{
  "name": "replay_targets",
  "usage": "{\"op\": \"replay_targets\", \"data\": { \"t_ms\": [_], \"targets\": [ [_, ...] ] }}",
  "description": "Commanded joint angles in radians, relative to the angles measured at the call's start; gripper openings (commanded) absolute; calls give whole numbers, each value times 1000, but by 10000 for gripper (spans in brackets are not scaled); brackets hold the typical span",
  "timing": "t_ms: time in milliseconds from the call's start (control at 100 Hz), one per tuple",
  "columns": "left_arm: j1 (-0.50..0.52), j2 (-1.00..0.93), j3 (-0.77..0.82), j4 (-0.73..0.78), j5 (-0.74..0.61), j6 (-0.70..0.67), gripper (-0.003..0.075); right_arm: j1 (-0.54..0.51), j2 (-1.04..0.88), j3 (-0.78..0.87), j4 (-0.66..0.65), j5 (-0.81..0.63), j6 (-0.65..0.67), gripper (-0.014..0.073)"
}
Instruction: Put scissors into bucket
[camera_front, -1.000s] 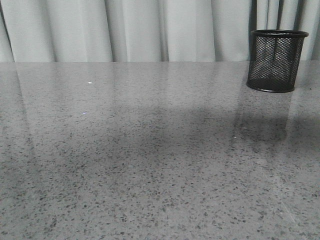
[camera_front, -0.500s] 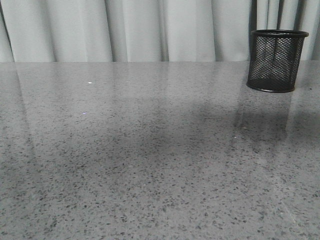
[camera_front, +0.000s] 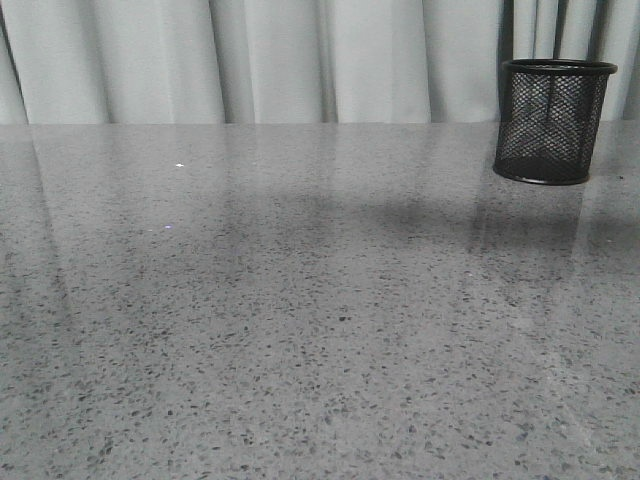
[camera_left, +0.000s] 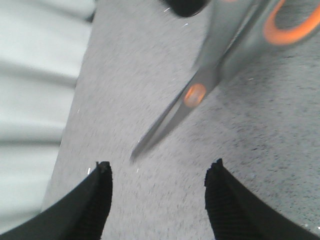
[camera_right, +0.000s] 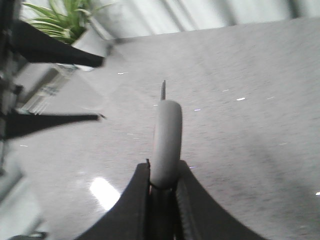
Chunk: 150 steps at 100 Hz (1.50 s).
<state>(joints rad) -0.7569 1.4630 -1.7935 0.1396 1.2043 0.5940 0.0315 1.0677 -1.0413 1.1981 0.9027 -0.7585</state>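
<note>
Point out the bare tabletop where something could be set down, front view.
Nearly all of the speckled grey table is bare: the whole left, centre and near edge, back to the curtain. The only thing standing on it is the black mesh bucket at the far right corner. The table beside and before it is bare too.

From my front camera I see neither arm nor the scissors, and the bucket (camera_front: 556, 121) stands far off so its inside is too small for me to read through the mesh. In the left wrist view the scissors (camera_left: 200, 92) are motion-blurred and their orange-lined handles run off the picture's edge, as does a dark object (camera_left: 184, 6) beyond them that I cannot identify. In the right wrist view the right pincer (camera_right: 163, 186) hides all but a grey handle edge and a thin tip.
</note>
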Motion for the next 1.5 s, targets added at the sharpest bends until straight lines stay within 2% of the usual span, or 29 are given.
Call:
{"op": "replay_targets", "data": {
  "t_ms": [0, 130, 270, 390, 540, 630, 1130, 1340, 1410, 1490],
  "targets": [
    [89, -68, -38, -49, -49, -43, 388, 1, -8, -102, -99, -66, 82, -53],
    [250, -112, -38, -140, -37, -43, 388, -8, 15, -243, -435, -70, 282, -53],
    [409, -154, -38, -207, -17, -43, 388, -35, 72, -395, -731, 31, 471, -53],
    [519, -182, -38, -250, -13, -43, 388, -40, 133, -500, -890, 139, 549, -53],
    [572, -201, -38, -270, -14, -43, 388, -40, 193, -574, -1023, 208, 603, -53],
    [571, -203, -38, -270, -14, -43, 388, -40, 230, -602, -1062, 244, 607, -53],
    [571, -203, -38, -272, -17, -43, 388, -40, 389, -612, -1062, 226, 607, -53],
    [571, -203, -38, -272, -19, -42, 388, -40, 453, -681, -1054, 240, 607, -53],
    [571, -203, -38, -272, -19, -42, 388, -40, 475, -717, -1054, 267, 607, -29],
    [571, -203, -38, -272, -19, -42, 388, -40, 497, -753, -1054, 297, 607, 48]
  ]
}}
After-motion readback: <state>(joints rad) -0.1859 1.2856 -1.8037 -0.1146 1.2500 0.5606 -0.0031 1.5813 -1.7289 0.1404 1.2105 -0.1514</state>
